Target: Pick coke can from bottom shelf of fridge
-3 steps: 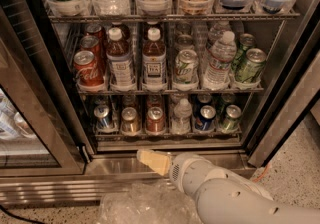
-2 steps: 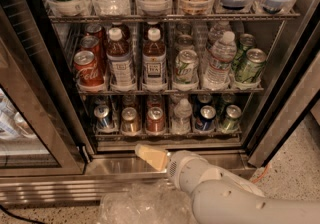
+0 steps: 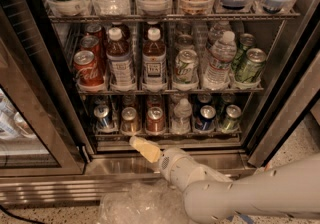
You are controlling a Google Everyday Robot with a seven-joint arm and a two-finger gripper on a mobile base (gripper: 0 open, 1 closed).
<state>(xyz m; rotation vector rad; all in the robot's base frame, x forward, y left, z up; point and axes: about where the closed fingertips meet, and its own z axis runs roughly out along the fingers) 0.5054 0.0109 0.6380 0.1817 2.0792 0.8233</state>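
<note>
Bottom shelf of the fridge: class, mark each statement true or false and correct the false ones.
1. The coke can stands on the bottom shelf between a gold-brown can and a clear bottle. True.
2. The gripper holds the coke can. False: it is below the shelf, in front of the metal base of the fridge, apart from the can.
3. A green can stands at the right end of the bottom shelf. True.
4. The glass door is shut. False: the glass door stands open at the left.
</note>
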